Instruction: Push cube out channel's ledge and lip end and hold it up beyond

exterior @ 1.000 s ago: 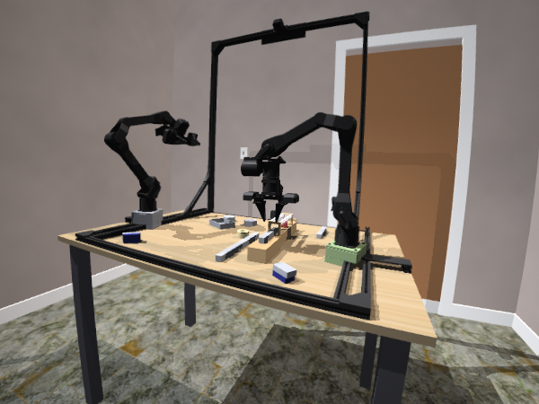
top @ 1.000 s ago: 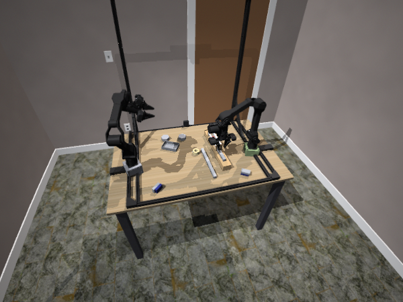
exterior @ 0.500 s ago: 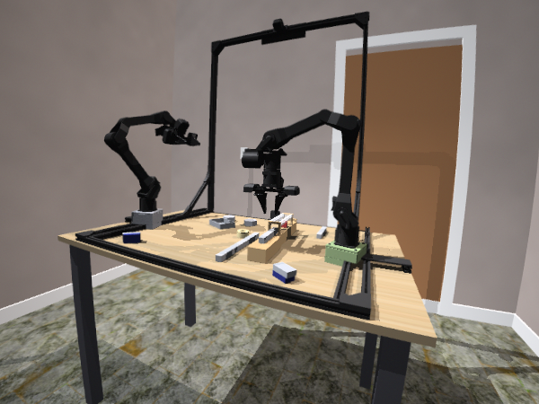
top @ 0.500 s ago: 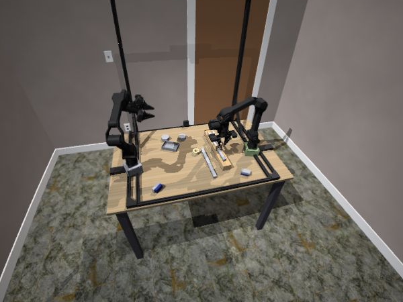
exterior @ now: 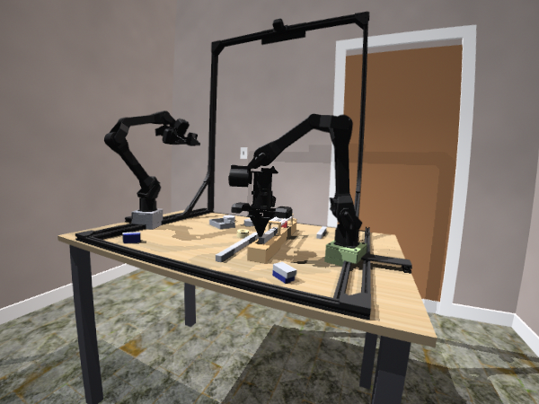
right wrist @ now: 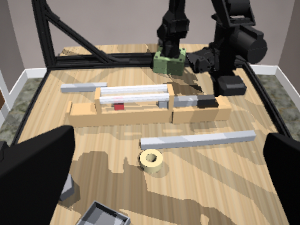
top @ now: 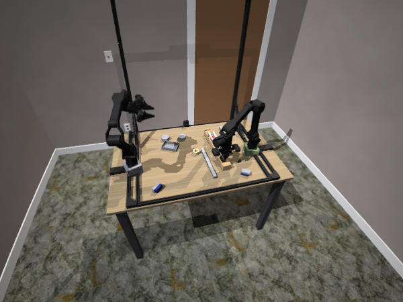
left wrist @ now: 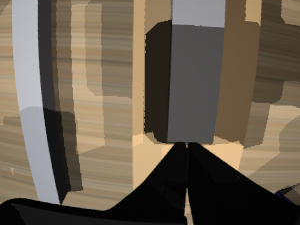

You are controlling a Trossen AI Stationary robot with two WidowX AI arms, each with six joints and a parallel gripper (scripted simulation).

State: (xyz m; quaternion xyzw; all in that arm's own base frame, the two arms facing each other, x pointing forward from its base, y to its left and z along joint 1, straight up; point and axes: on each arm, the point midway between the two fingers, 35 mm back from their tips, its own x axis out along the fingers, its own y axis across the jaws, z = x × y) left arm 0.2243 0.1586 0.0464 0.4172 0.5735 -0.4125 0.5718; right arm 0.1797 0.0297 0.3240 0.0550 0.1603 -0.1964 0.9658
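The red cube (right wrist: 119,106) (exterior: 284,224) sits inside the wooden channel (right wrist: 125,118) under white bars, nearer the end with the short ledge and raised lip (right wrist: 69,107). A grey stick (left wrist: 195,85) (right wrist: 187,101) lies along the long ledge (exterior: 260,254), its inner end inside the channel, with a gap to the cube. My left gripper (left wrist: 185,151) (exterior: 260,234) is shut and empty, its tips low over the long ledge at the stick's outer end; whether they touch it is unclear. My right gripper (top: 154,112) (exterior: 198,143) is open and empty, high above the table's other side.
A second grey bar (right wrist: 200,140) (top: 209,162) lies beside the channel, a third (right wrist: 82,88) behind it. A cream ring (right wrist: 159,164), a grey tray (top: 162,147), two grey pieces (top: 164,137) and two blue-and-white blocks (top: 157,188) (exterior: 284,272) also lie on the table.
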